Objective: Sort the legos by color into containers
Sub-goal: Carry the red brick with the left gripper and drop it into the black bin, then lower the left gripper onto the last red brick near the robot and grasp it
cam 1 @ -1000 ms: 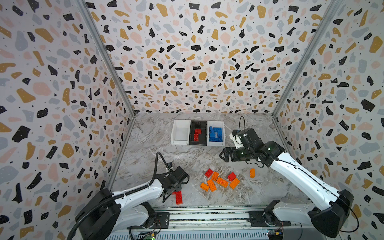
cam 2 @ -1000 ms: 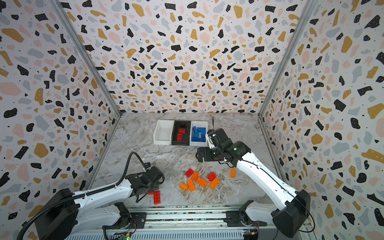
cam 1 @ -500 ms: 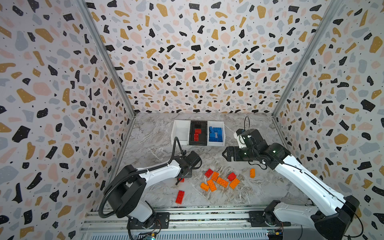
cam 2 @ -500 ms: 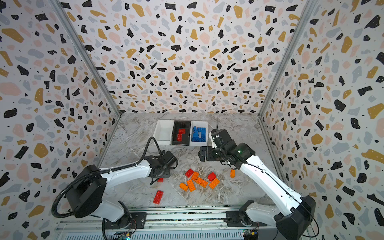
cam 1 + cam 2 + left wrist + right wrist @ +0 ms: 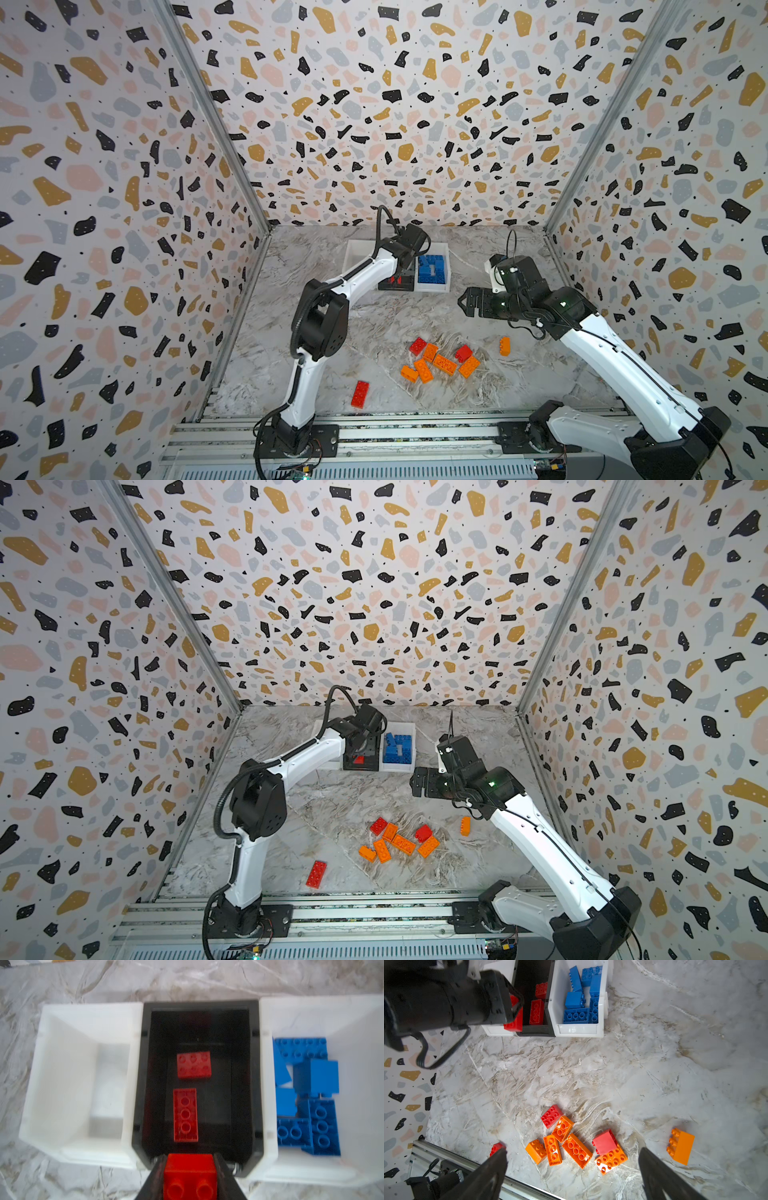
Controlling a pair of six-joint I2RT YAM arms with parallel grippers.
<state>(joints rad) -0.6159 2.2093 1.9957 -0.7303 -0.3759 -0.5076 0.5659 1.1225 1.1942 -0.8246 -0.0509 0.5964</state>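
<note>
The red brick [image 5: 190, 1180] sat clamped between the left gripper's [image 5: 189, 1162] jaws, above the near rim of the black bin [image 5: 255, 1088], where two other red bricks [image 5: 194, 1065] lay. The right gripper [image 5: 573, 1151] hung with jaws spread wide over the marble table [image 5: 374, 324], orange and red legos [image 5: 444, 364] loose below.

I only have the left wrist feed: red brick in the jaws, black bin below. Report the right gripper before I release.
Observer: The right gripper hangs open and empty above bare table, clear of the bins.
Operator: Count the loose orange bricks.
Observer: Six orange bricks: five clustered, one apart toward the right arm.
Operator: Now the loose red ones.
Observer: Three red bricks: two in that cluster, one long red brick alone near the front rail.
</note>
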